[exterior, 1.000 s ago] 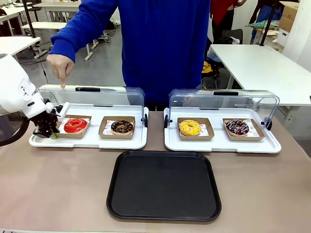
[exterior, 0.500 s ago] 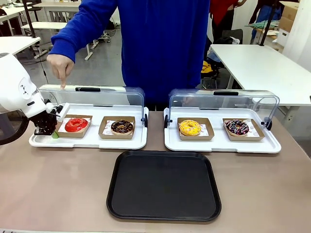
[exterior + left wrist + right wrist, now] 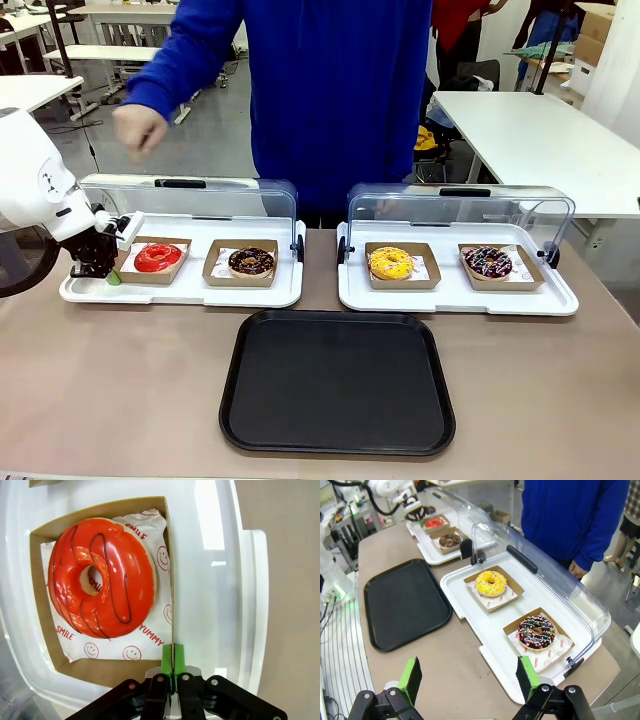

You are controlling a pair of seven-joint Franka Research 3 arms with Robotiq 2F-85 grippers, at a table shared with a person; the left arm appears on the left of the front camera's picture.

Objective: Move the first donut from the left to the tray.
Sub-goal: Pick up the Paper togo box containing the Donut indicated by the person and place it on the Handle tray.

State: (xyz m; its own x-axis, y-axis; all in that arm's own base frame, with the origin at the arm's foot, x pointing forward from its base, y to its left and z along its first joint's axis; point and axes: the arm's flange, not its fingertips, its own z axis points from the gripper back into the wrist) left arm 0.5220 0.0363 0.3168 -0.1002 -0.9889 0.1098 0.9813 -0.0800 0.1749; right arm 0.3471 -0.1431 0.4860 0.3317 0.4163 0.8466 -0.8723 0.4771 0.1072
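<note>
The first donut from the left (image 3: 157,257) is a glossy red ring in a shallow brown cardboard dish (image 3: 134,271), on the left white tray. My left gripper (image 3: 108,272) sits at the dish's left edge. In the left wrist view its green pads (image 3: 167,656) are pressed together on the dish wall (image 3: 169,580) beside the donut (image 3: 102,577). The black tray (image 3: 337,380) lies flat at the table's front centre. My right gripper (image 3: 469,677) hangs open above the table's right end, far from the donut (image 3: 434,522) and the tray (image 3: 405,602).
A chocolate donut (image 3: 251,262) shares the left white tray (image 3: 180,292). A yellow donut (image 3: 390,262) and a sprinkled one (image 3: 488,262) lie in the right white tray (image 3: 455,300). Both clear lids (image 3: 190,200) stand raised behind. A person in blue holds a hand (image 3: 140,125) above the left lid.
My left gripper has closed its pads on the dish's edge. The person's pointing hand has lifted off the left lid and pulled back.
</note>
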